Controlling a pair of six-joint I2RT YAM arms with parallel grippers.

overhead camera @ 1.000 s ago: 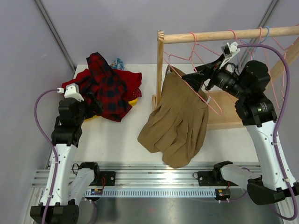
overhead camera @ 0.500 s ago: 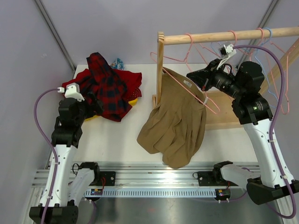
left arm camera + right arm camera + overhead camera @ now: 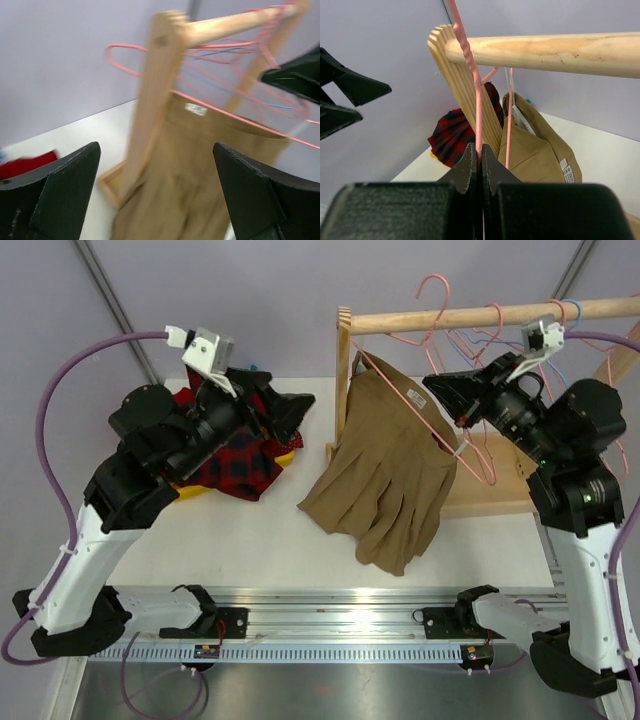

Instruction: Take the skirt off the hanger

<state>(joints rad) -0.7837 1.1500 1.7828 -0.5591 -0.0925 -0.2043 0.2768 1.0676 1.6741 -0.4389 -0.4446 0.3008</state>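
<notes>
The arm bases sit nearest me on the metal rail, with the white table just past it.

The tan skirt hangs over the right-middle of the table, just beside the wooden rack post. Its hem is fanned out low. I can't tell if the hem touches the table. The waistband is on a pink wire hanger, which is tilted, high end by the post and low end toward my right arm. A white label shows inside the waistband.

My right gripper is clenched on the hanger's wire. In the wrist view the jaws are pressed together with the pink wire pinched between them.

My left gripper is released, jaws spread wide with nothing in them. It is raised over the red plaid clothes, pointed at the rack and well apart from the skirt. Its wrist view is blurred.

The plaid pile lies at the far left of the table, with something yellow under its edge.

Farthest back is the wooden rod, carrying spare hangers in pink and one blue. The held hanger's hook sticks up above the rod. I can't tell if it is hooked on. A grey wall is behind.
</notes>
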